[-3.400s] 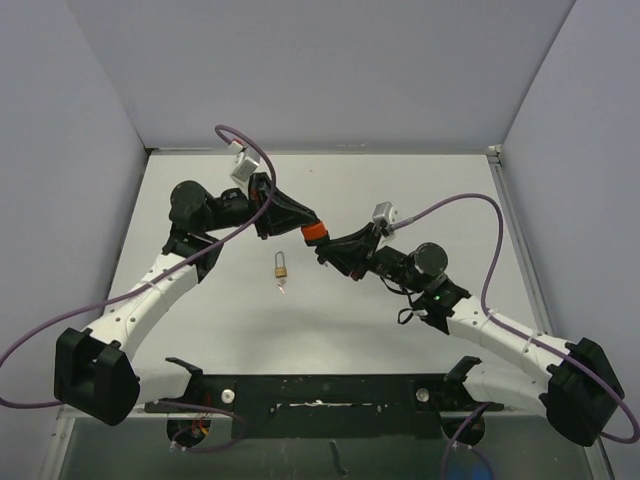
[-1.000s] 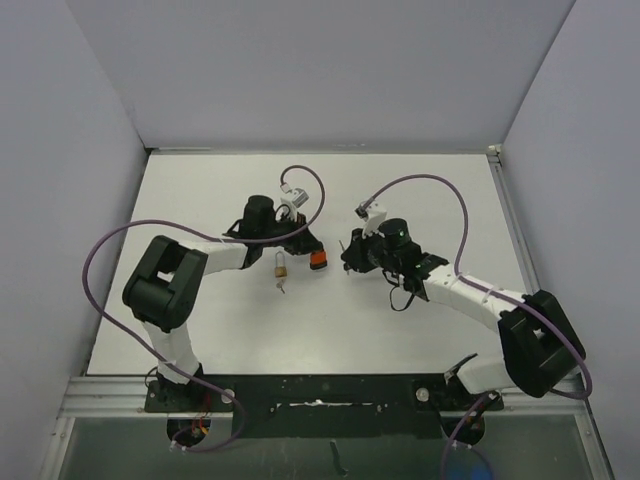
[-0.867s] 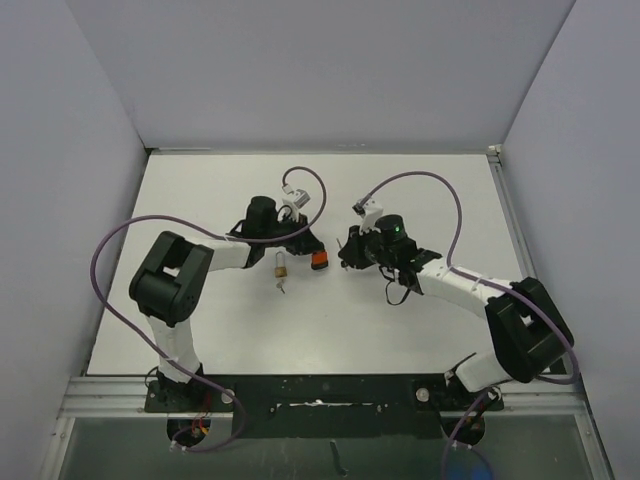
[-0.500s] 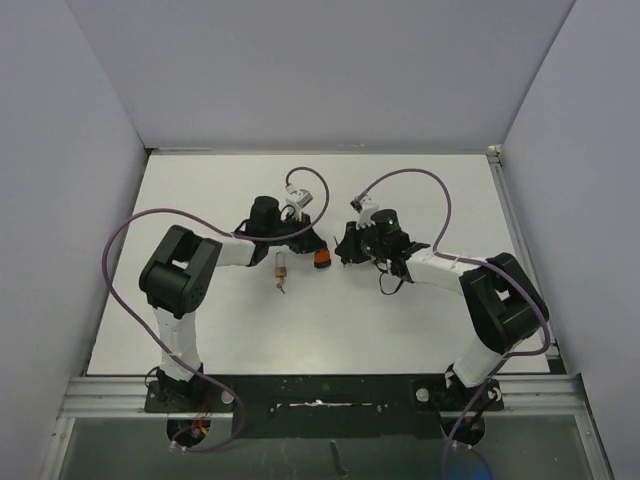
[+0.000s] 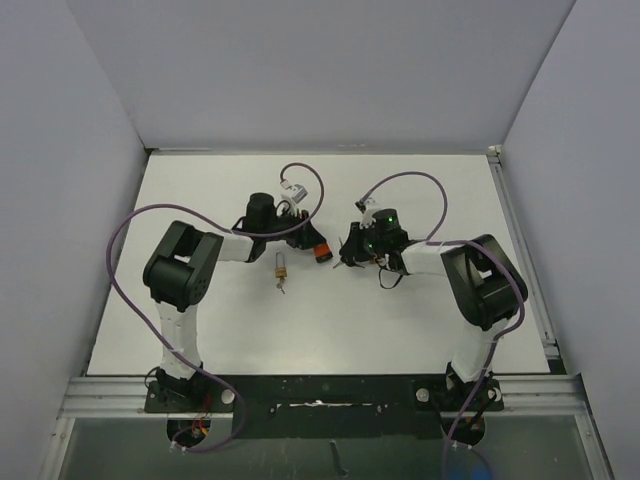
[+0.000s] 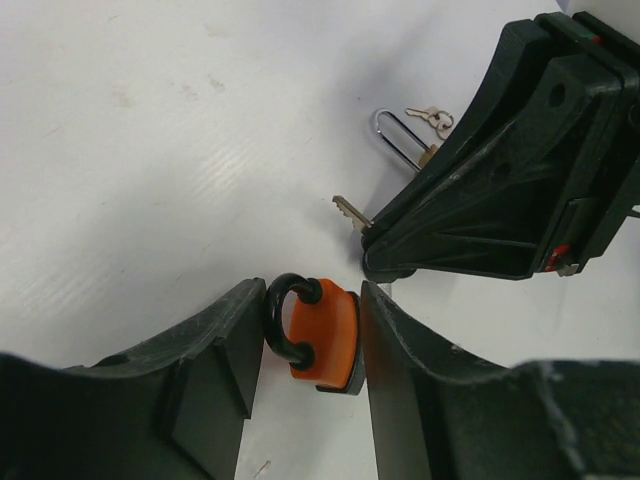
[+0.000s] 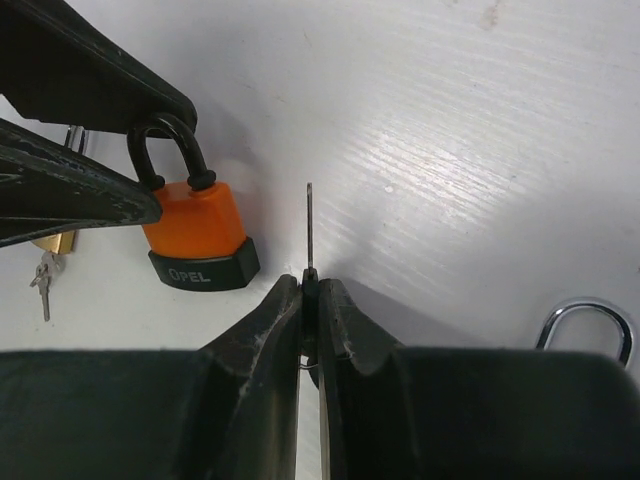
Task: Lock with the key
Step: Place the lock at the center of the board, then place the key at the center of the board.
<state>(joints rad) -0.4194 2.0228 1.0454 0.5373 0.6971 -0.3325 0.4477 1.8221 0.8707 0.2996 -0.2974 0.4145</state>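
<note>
Left pincer (image 6: 308,300): its two fingers (image 6: 210,370) are apart, one on each side of the orange padlock (image 6: 325,335); I think they are loose and not squeezing it
Right pincer (image 7: 310,290): pressed tight on the key (image 7: 309,225), with the thin blade sticking out in front
Orange padlock: lies flat on the white table (image 5: 400,330), with its black bottom end nearer the right pincer
Key: just beside the padlock, not touching it, pointing along its side and not at its bottom
Keyhole: not seen; I guess it is in the black bottom end
Do it well: squeeze the padlock first so it cannot slide, aim the key tip at the black end, push straight in, then turn slowly
Watch out: a brass padlock (image 5: 281,267) lies near; leave it alone
</note>
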